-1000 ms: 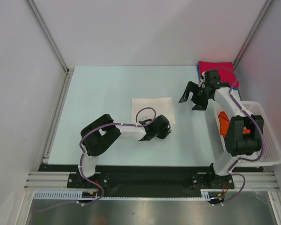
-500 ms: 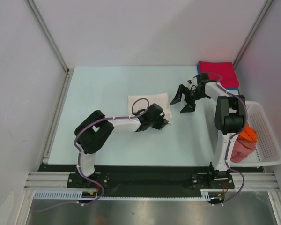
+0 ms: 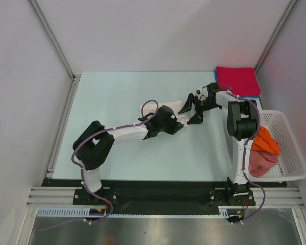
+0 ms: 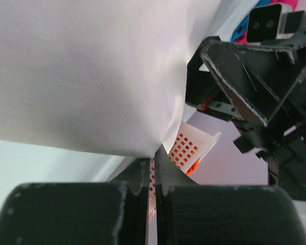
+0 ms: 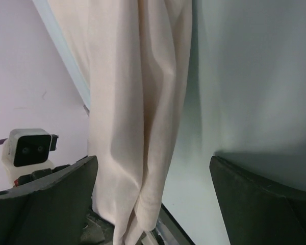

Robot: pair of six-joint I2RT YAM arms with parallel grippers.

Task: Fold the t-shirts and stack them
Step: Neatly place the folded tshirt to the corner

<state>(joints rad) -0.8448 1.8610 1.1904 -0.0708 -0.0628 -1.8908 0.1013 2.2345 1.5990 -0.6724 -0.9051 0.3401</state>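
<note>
The white t-shirt [image 4: 81, 71] sits about mid-table [image 3: 112, 97]. The left jaws are clamped together on one edge of it, and the pinched part is raised and hangs in loose folds. The right jaws stand wide apart just beside that cloth, holding nothing.

The cloth looks light, thin and limp. It will probably sag and crease wherever it is unsupported, and a one-point grip is likely to let it swing or bunch. A second hold on the hanging edge, well apart from the left pinch and near a corner or hem where the layers lie together, should keep it spread flat.

A folded red t-shirt [image 3: 237, 79] lies on a blue one [image 3: 254, 95] at the table's far right corner. Orange [image 3: 268, 140] and pinkish [image 3: 260, 162] tees wait crumpled in the basket [image 3: 296, 171] at the right edge.
</note>
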